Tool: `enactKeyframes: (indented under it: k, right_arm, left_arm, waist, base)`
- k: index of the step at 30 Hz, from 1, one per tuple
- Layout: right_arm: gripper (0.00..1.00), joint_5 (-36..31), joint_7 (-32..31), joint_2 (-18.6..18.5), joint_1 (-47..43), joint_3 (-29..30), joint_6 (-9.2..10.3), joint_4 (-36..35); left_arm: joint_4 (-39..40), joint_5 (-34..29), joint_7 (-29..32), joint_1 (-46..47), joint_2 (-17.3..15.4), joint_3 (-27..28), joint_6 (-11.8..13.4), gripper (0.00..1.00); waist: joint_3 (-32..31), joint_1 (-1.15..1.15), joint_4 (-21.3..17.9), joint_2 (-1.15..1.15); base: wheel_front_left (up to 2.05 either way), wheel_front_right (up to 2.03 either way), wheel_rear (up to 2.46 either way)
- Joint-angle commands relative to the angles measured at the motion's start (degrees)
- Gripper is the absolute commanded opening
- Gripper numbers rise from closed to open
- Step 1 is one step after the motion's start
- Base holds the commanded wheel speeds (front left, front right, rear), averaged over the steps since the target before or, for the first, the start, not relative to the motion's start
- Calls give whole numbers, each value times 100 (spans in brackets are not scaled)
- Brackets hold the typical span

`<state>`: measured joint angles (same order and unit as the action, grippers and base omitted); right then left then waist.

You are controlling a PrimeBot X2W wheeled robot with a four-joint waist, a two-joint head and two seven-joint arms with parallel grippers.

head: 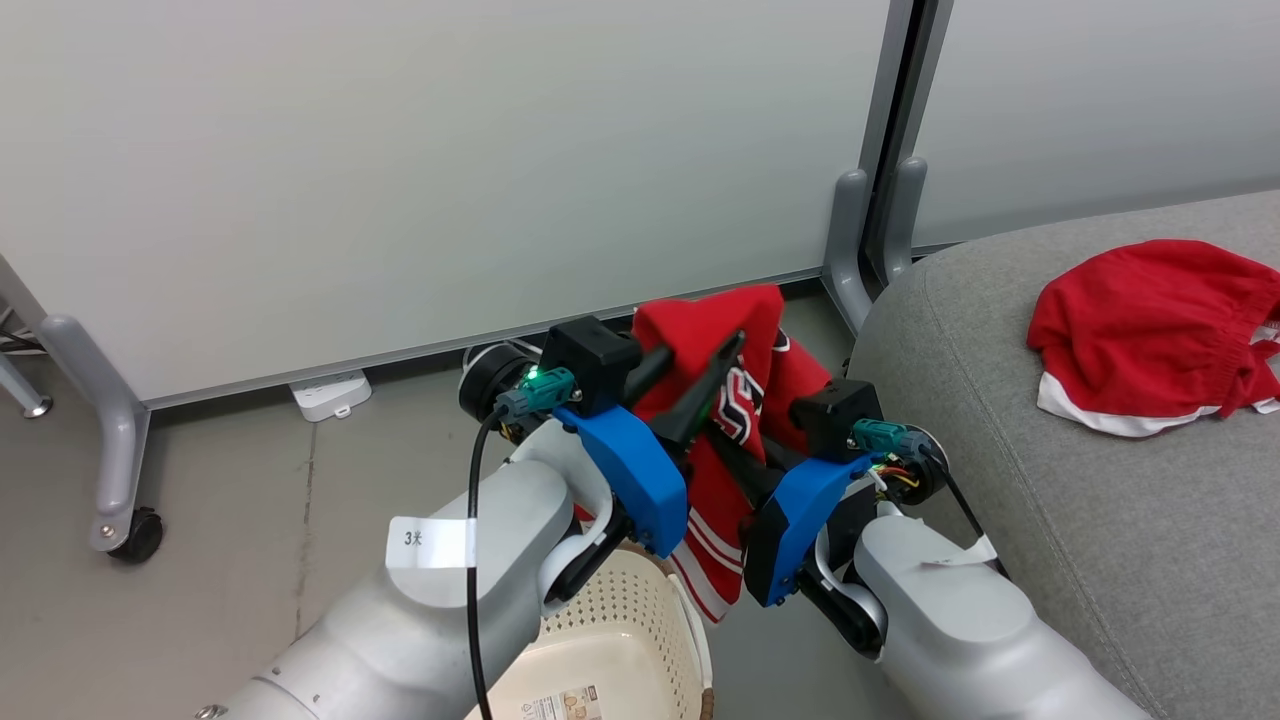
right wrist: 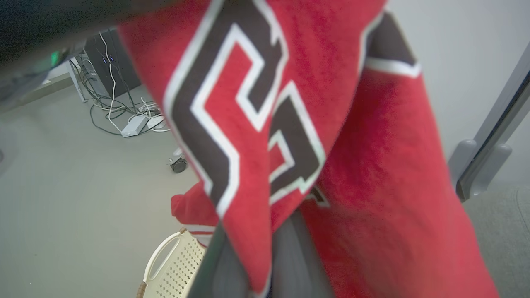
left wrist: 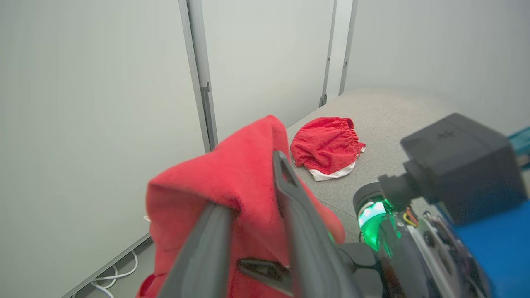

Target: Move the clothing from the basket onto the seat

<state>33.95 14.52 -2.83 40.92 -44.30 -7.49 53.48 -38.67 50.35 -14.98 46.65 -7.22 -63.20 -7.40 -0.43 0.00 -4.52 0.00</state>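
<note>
A red garment with white stripes and a black-and-white emblem (head: 730, 400) (right wrist: 372, 165) hangs in the air between my two grippers, above the cream basket (head: 620, 620) (right wrist: 174, 265). My right gripper (head: 725, 445) (right wrist: 252, 265) is shut on its fabric from below. My left gripper (head: 703, 348) (left wrist: 248, 182) has its fingers apart, with the garment (left wrist: 232, 178) draped over and between them. A second red garment with a white hem band (head: 1140, 330) (left wrist: 327, 145) lies crumpled on the grey seat (head: 1000, 400) (left wrist: 389, 111) to the right.
A pale partition wall stands close behind, with a wheeled foot (head: 120, 470) at the left and a post (head: 870, 240) beside the seat's corner. A white power box (head: 330, 393) lies at the wall's base. Loose cables (right wrist: 124, 111) trail on the grey floor.
</note>
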Motion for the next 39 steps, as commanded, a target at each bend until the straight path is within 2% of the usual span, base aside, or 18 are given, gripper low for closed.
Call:
enactKeyframes:
  k: [1,5,9,16,24,31,39]
  right_arm:
    - [0,15,16,-11,62,-12,-1,31]
    - [0,36,36,-9,92,-19,-1,21]
    - [0,7,59,-10,111,33,-1,16]
    - [0,-150,76,-9,87,264,-1,40]
    - [0,-437,75,-9,-105,664,-1,-89]
    - [0,-622,76,-9,-219,884,-1,-171]
    - [0,-747,77,-9,-272,1031,-1,-199]
  left_arm:
    - [30,-43,-31,-3,-21,64,-13,100]
    - [251,-397,-29,-242,-133,409,-12,100]
    - [647,-874,-25,-740,-240,1111,5,100]
    - [1444,-1754,-25,-2064,-441,2397,87,100]
    - [2002,-2454,-25,-3357,-622,3515,65,100]
    - [2209,-2777,-25,-4075,-525,4324,39,100]
    - [2249,-3021,-25,-4320,-339,4728,-7,100]
  waist:
    - [-1,0,0,0]
    - [9,0,-6,0]
    - [22,0,-13,0]
    - [57,0,45,0]
    - [67,0,135,0]
    - [78,0,199,0]
    - [90,0,223,0]
  base:
    - [0,0,0]
    - [0,0,0]
    - [0,0,0]
    - [0,0,0]
    - [0,0,0]
    - [0,0,0]
    - [0,0,0]
